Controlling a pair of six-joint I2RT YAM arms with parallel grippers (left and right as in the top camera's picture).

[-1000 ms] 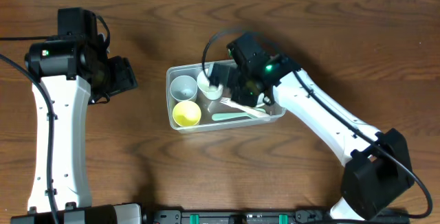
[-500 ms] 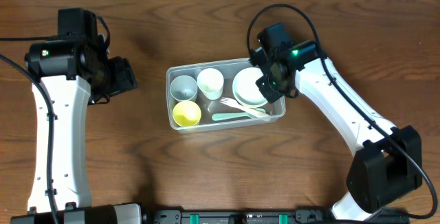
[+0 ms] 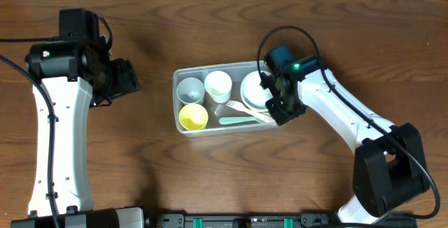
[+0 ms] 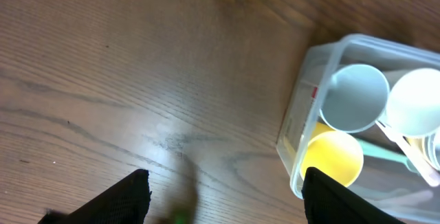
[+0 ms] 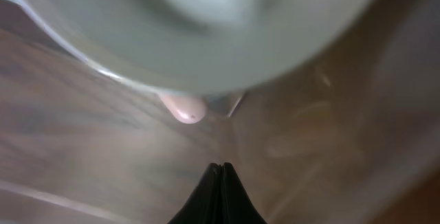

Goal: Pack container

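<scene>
1. Container point(image 3: 174, 99): the clear bin sits mid-table point(image 3: 231, 179) between the arms, long side running left to right. It is closer to the right arm's reach.
2. Near row inside: yellow bowl point(image 3: 193, 117) in the near-left corner, green spoon point(image 3: 238, 121) flat along the near wall, white fork point(image 3: 246, 109) just behind it. My read is that the flat cutlery fills the strip the round pieces leave.
3. Right gripper point(image 5: 221, 183): low over the bin's right end, beside the white bowl point(image 3: 253, 91). In the wrist view the tips are pressed together with nothing between them, and the bowl fills the top of the frame.
4. Far row: grey cup point(image 3: 190, 89), white cup point(image 3: 218, 84) and the white bowl stand side by side, mouths up. They look set tight to save room.
5. Left gripper point(image 4: 227, 191): farthest out, well left of the bin, fingers spread wide and empty. I judge it is parked clear of the other arm.
6. I see no loose pieces outside the bin, so I judge packing is near done.
</scene>
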